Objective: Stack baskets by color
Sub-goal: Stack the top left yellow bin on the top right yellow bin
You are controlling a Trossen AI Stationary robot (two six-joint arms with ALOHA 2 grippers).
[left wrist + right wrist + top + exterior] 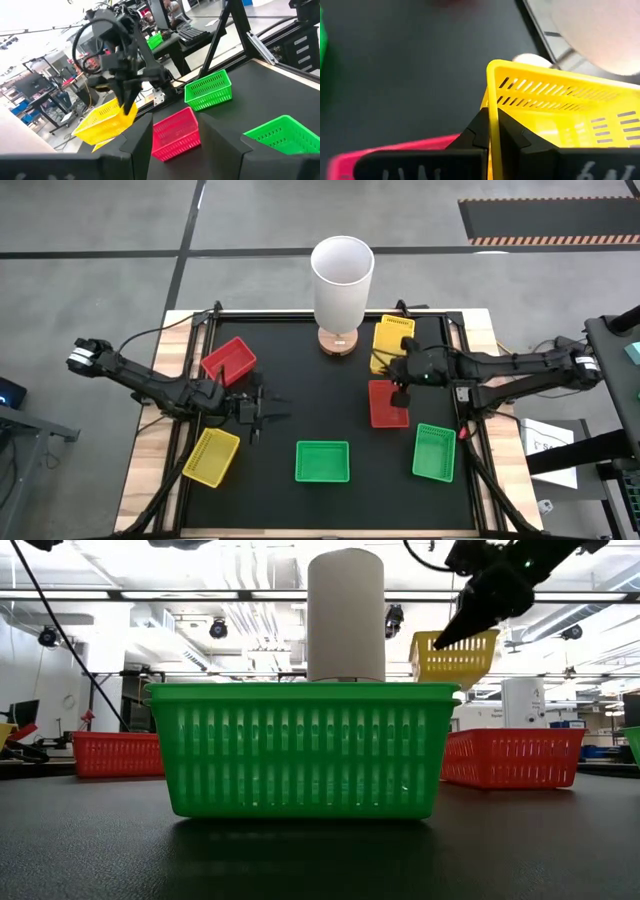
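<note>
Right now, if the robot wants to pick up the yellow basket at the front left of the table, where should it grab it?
Probably one of the thin top rims of the yellow basket, pinched from straight above, one finger inside and one outside. It sits upright with its open side up, nothing in it. The open left gripper is closest.

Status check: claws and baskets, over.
Right claw shut on yellow basket, lifted off table. Left claw open, empty, mid-table. White cylinder beside lifted basket.

Both arms matte black, jointed links, loose black cables alongside. Pale collars near each elbow. Right gripper [490,137]: black angular wedge fingers.
</note>
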